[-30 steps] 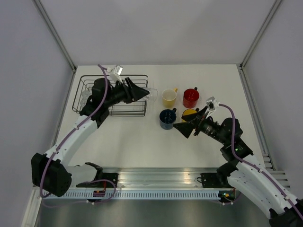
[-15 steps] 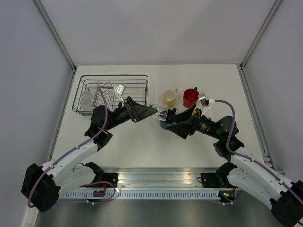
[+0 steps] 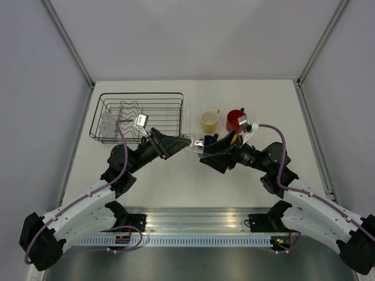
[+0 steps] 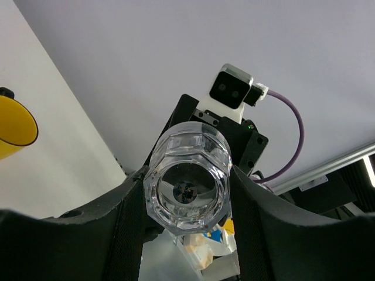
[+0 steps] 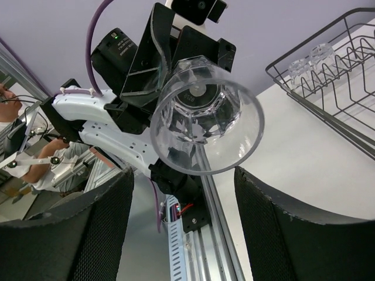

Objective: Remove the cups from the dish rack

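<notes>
**Handover above the table's centre.** I see the left gripper (image 4: 187, 202) clamped on a clear tumbler (image 4: 187, 175), which lies sideways. Its mouth sits between the right gripper (image 5: 183, 193)'s spread fingers; I cannot tell if they touch it. The dish rack (image 3: 140, 94), at the far-left corner, holds two tumblers (image 3: 106, 121).

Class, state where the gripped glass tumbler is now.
Top view, centre: the glass tumbler sits clamped in the left pincer, facing the open right pincer, just right of the dish rack and in front of the cream mug.
</notes>
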